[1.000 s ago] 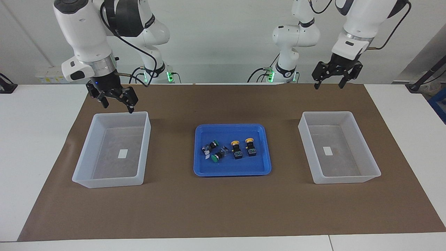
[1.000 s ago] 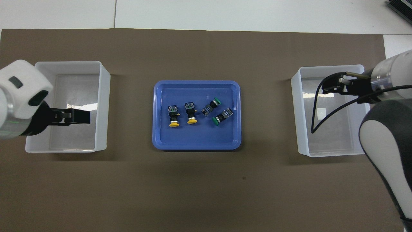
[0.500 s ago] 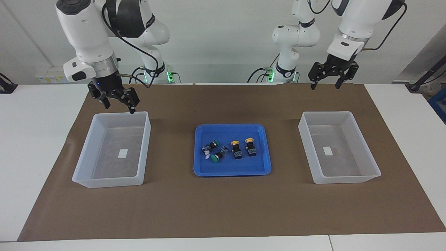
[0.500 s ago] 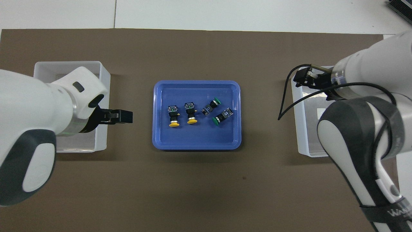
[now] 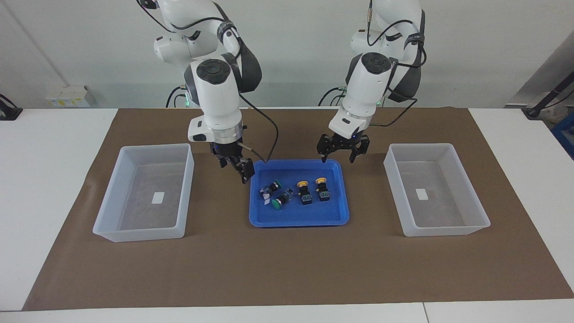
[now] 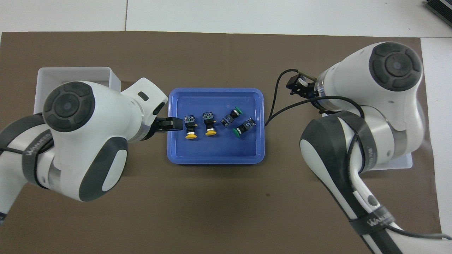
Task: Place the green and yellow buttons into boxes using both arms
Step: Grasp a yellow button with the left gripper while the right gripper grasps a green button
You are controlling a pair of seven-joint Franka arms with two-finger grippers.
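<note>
Two green buttons (image 5: pixel 270 187) (image 5: pixel 281 200) and two yellow buttons (image 5: pixel 304 192) (image 5: pixel 322 189) lie in the blue tray (image 5: pixel 296 221). From overhead the yellow ones (image 6: pixel 190 127) (image 6: pixel 209 124) lie toward the left arm's end and the green ones (image 6: pixel 232 116) (image 6: pixel 244 127) toward the right arm's. My left gripper (image 5: pixel 337 159) hangs open over the tray's rim (image 6: pixel 215 160), and from above the left gripper (image 6: pixel 173 124) sits beside a yellow button. My right gripper (image 5: pixel 235 169) is open over the mat at the tray's corner. Both boxes (image 5: pixel 186 188) (image 5: pixel 397 193) hold nothing.
A brown mat (image 5: pixel 287 264) covers the table's middle, with white tabletop around it. From overhead my arms cover most of both boxes; only a corner of each box (image 6: pixel 77 70) (image 6: pixel 406 164) shows. A black cable (image 5: pixel 269 143) loops off the right wrist.
Both arms have swung inward from over their boxes to the blue tray and come lower. Both grippers stayed open. The buttons have not moved.
</note>
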